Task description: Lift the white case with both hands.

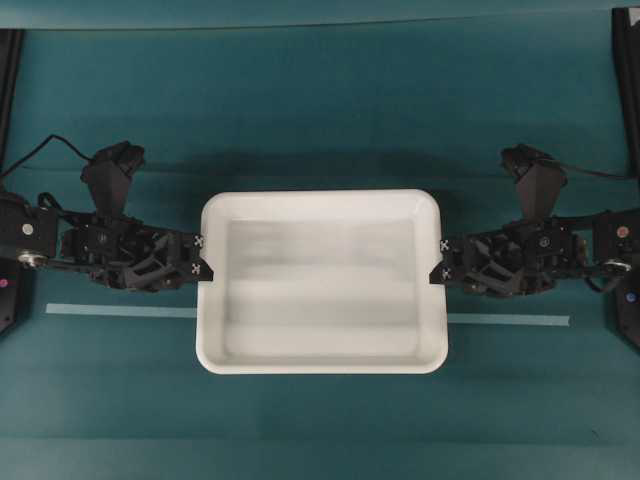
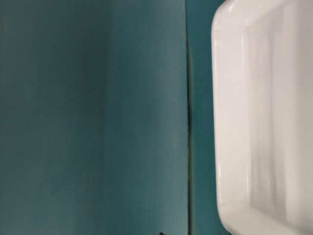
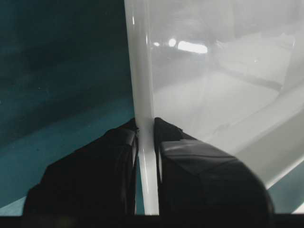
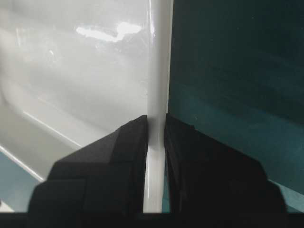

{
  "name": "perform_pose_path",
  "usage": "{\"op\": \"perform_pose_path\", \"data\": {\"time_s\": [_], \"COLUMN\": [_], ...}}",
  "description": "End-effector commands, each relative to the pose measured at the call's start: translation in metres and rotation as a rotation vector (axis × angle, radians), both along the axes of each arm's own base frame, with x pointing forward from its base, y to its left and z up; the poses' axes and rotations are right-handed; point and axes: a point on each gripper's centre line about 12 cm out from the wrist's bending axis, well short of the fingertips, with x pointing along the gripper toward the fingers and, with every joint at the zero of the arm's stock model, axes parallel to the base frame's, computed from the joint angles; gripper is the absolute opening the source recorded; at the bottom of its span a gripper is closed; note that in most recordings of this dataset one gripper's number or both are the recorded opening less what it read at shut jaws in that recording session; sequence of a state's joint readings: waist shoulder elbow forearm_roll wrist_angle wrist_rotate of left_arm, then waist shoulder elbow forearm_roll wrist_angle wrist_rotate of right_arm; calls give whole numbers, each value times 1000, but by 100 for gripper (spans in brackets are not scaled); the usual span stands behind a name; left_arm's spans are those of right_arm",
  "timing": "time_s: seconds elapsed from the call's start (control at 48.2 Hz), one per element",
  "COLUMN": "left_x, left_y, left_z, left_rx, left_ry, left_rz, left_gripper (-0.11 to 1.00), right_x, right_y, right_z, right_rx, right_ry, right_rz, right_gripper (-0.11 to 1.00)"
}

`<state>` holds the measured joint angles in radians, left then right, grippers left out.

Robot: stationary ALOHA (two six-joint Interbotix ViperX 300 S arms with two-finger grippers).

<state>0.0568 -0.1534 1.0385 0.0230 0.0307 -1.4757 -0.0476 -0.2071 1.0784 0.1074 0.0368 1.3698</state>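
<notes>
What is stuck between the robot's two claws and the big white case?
Nothing visible. The left gripper is shut on the rim of the white case at its left side, and the right gripper is shut on the rim at its right side. Both wrist views show the jaws pressed against the rim.

Left gripper [image 1: 204, 262], right gripper [image 1: 439, 262] (both clamped)

The teal surface [image 1: 320, 110] lay open beyond and before the white case [image 1: 320, 283]; the left tool [image 1: 204, 257] and right tool [image 1: 440, 259] blocked its short sides.
</notes>
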Motion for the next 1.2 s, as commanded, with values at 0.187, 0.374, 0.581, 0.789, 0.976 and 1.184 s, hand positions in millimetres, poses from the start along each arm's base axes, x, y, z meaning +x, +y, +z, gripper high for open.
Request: {"op": "perform_pose_path", "data": {"time_s": [0.187, 0.374, 0.581, 0.789, 0.976, 1.184], "left_x": [-4, -4, -5, -8, -12, -18], "left_y": [3, 3, 3, 1, 2, 4], "left_z": [-12, -12, -12, -2, 32, 90], "left_rx": [19, 18, 18, 33, 80, 175], "left_ry": [53, 58, 58, 22, -90, -253], "left_rz": [-19, -17, -17, -39, -77, -135], "left_gripper": [7, 36, 88, 89, 89, 89], "right_x": [-5, -1, 0, -1, -10, -19], "right_y": [1, 1, 1, 1, 0, -1], "right_z": [-12, -10, -7, 10, 38, 78], "right_rx": [19, 21, 20, 19, 19, -32], "right_ry": [73, 63, 56, -7, -74, -191], "right_rz": [-13, -17, -14, -15, -17, 27], "right_gripper": [12, 45, 85, 89, 89, 89]}}
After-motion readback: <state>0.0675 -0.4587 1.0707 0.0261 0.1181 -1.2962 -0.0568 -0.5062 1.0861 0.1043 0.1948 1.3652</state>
